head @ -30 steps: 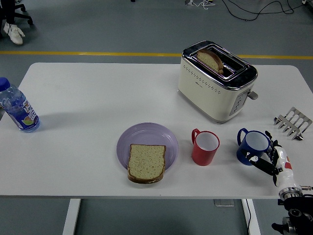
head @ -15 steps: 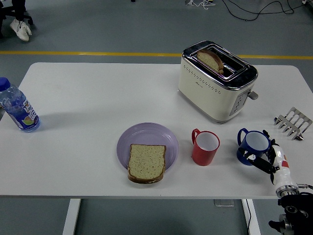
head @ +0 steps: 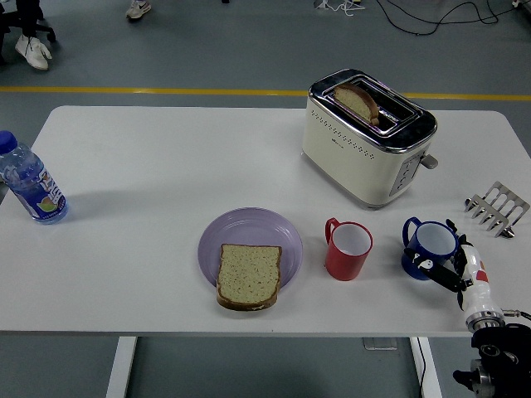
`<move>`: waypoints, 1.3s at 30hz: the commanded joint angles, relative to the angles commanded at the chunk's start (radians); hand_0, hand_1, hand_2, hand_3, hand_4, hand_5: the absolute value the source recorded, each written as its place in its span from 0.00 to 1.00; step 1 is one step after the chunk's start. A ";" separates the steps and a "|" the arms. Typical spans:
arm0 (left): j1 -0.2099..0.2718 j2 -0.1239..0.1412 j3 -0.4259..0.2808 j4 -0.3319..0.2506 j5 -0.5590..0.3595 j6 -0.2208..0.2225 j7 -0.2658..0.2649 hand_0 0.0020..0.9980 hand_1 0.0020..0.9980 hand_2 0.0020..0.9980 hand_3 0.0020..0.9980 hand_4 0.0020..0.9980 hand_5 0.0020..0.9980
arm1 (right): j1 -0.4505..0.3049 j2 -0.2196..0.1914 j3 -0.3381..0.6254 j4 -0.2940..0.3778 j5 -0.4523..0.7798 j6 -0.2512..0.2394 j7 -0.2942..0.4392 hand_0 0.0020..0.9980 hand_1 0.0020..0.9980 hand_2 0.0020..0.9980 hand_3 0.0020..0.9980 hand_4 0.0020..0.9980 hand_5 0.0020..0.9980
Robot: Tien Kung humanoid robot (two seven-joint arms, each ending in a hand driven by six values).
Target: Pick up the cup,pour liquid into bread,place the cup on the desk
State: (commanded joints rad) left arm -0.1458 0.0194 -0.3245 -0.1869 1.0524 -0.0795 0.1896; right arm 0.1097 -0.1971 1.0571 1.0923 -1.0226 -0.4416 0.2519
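At lower right, the right robot hand (head: 448,267) has its fingers curled round the blue cup (head: 429,248), which stands on the tabletop (head: 149,166); a shallow grip could tip it before it reaches the bread (head: 248,276).

I can read no words or numbers here; the label on the water bottle (head: 29,192) and the small mark on the toaster (head: 365,137) are too small.
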 joint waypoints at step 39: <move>-0.001 -0.001 0.006 -0.001 -0.001 -0.001 -0.004 0.67 0.74 0.74 0.63 0.39 1.00 | 0.050 -0.008 -0.099 -0.091 0.213 -0.059 0.102 0.74 0.66 0.75 0.87 1.00 0.22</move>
State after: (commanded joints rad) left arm -0.1470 0.0181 -0.3185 -0.1877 1.0516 -0.0804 0.1854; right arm 0.1598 -0.2052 0.9579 1.0014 -0.8091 -0.5006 0.3544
